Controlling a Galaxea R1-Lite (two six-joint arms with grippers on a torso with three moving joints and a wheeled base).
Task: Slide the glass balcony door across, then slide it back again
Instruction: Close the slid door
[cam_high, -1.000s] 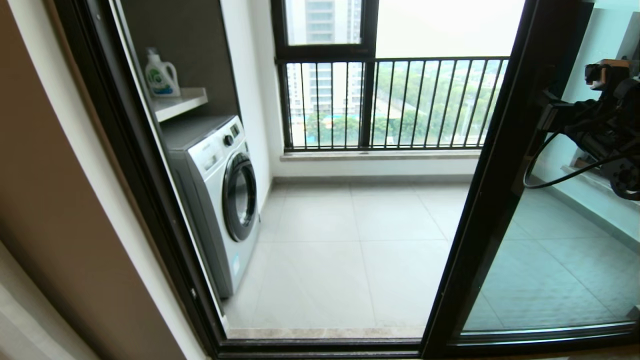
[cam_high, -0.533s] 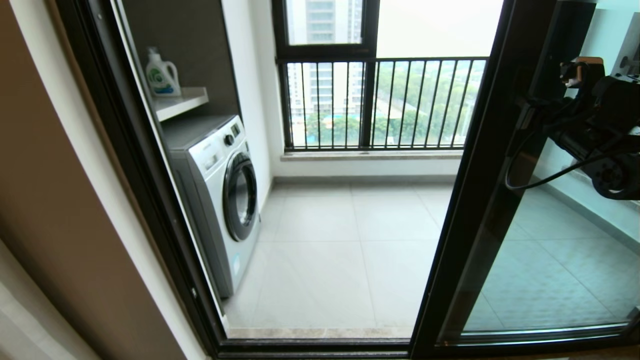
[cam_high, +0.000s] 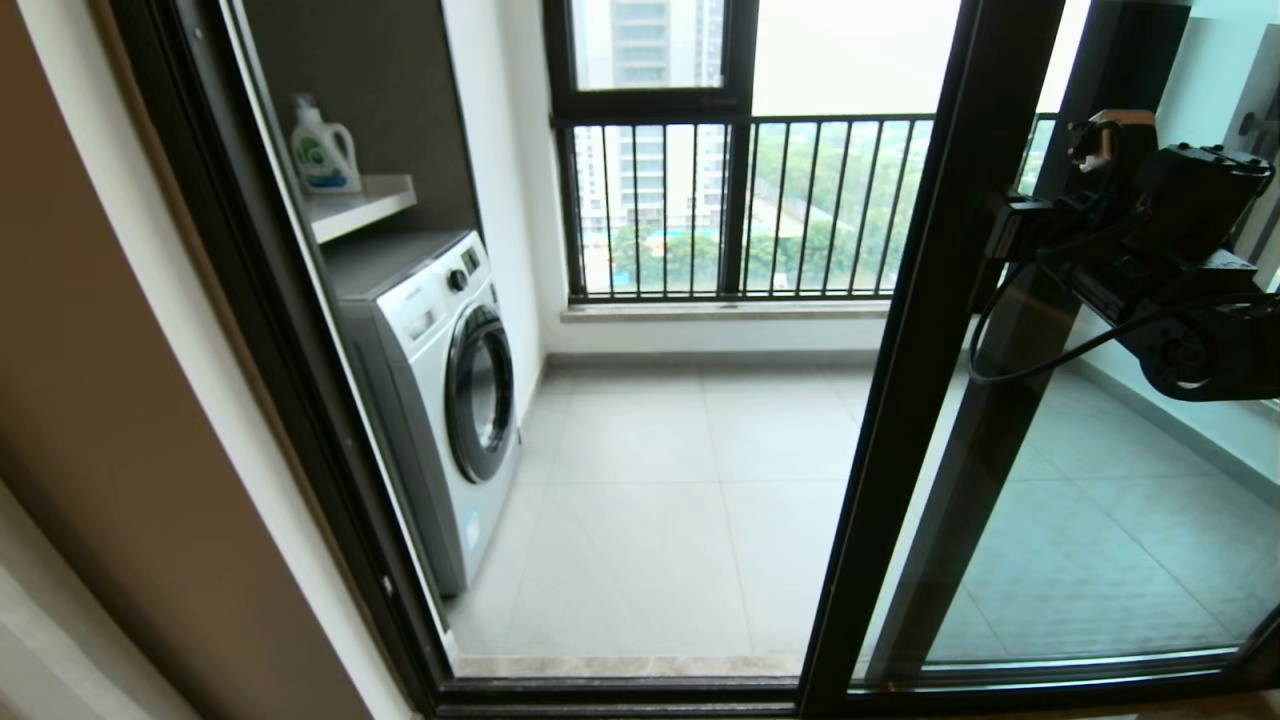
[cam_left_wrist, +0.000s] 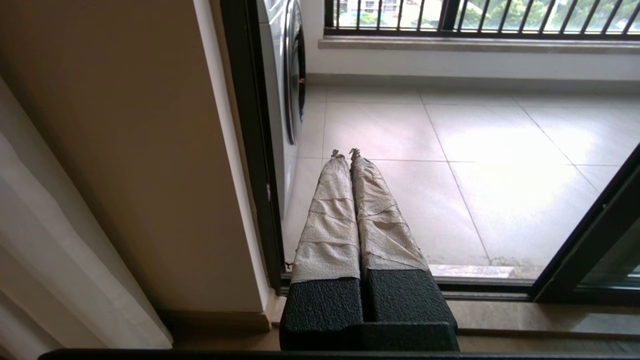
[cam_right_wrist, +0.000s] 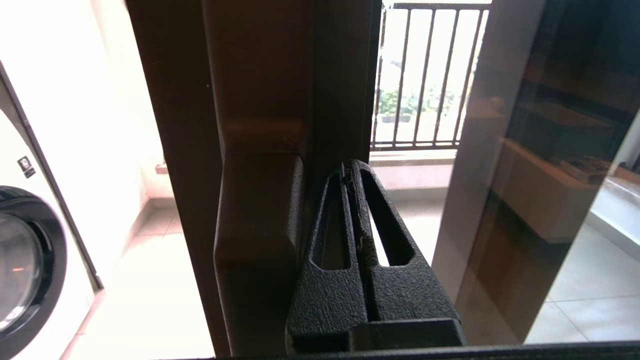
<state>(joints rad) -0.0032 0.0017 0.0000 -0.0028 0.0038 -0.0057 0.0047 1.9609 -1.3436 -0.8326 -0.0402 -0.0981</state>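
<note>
Balcony tiles (cam_high: 690, 500) lie pale behind a dark door frame, with the railed window (cam_high: 740, 200) at the back. Across that opening stands the glass balcony door (cam_high: 930, 330), its leading upright well to the robot's right of the doorway's middle and tilted in the head view, its latch handle (cam_right_wrist: 257, 240) showing as a dark raised block in the right wrist view. Over the last second this upright has travelled toward the robot's left: it first sat close against the matching fixed panel's upright (cam_high: 1010, 400) behind it, and now a strip of glass separates the two, so the opening has narrowed. The right gripper (cam_right_wrist: 352, 172) has moved with it; its fingers are pressed together on nothing, lying just beside the handle against the door's frame, so it appears to be pushing sideways, not gripping. That reads as one slide of the door under way, with most of the doorway still open and a long run left before the door meets the left jamb (cam_high: 260, 330). The left gripper (cam_left_wrist: 345, 152) hangs low near the threshold, its taped fingers clenched and empty. Beyond, on the robot's left, stand a washing machine (cam_high: 440, 390) and a detergent bottle (cam_high: 322, 150) on a shelf above it.
</note>
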